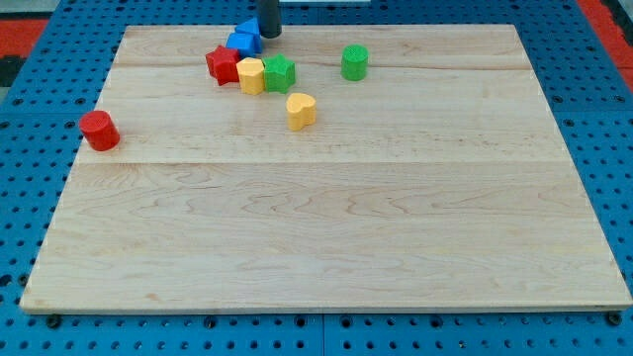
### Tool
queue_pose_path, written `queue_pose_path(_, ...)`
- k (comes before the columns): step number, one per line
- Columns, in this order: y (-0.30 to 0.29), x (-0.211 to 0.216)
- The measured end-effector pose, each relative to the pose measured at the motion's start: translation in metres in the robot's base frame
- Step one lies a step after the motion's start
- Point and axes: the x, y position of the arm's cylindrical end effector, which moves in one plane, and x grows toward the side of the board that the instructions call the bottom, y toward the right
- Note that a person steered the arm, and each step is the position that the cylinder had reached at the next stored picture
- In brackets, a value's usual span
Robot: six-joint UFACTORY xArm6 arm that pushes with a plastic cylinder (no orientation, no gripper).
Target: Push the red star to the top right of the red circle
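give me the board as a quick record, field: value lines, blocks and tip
red star: view's top, left end of the cluster
red circle: alone near the view's left edge
blue block: up-right of the red star
yellow block: between red star and green star
yellow heart: below the cluster
green cylinder: right of the cluster, apart
my tip: at the blue block's right

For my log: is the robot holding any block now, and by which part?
Nothing is held. My tip only stands at the view's top, beside the blue block; contact cannot be told.
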Motion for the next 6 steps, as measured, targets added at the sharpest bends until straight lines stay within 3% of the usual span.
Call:
queue_pose_path(4,-0.035,0.094)
queue_pose_path(5,-0.056,0.096)
queue_pose_path(6,-0.049,0.065)
